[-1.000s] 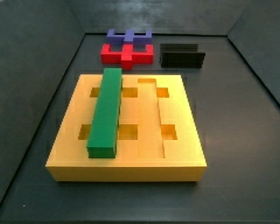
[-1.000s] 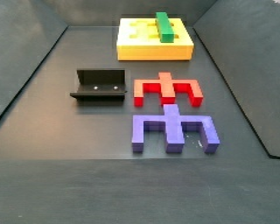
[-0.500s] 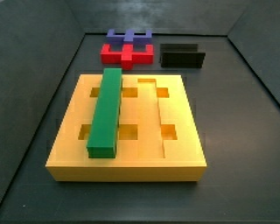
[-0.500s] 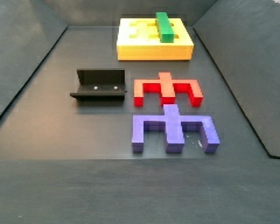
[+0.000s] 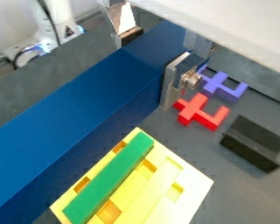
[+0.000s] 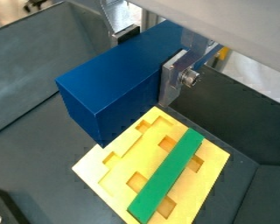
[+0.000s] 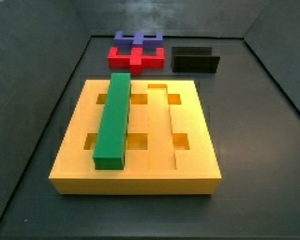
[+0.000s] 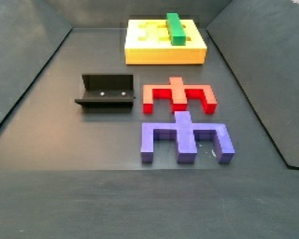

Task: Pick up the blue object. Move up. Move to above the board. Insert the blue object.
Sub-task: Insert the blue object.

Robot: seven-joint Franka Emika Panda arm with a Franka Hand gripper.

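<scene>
Side views are unchanged over the last second; the gripper (image 6: 154, 54), out of their frame, grips the blue object (image 6: 113, 80) between its silver fingers (image 6: 174, 77) above the board (image 6: 108, 162), green bar (image 6: 170, 172) seated, so insertion is judged pending.

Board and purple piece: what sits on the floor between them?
The red piece lies between the board and the purple piece, in both side views. The hand, above the board, grips the blue object.

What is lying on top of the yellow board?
A green bar lies in one outer groove of the board. The other grooves are bare. The gripper holds the blue object above, seen only in wrist views.
</scene>
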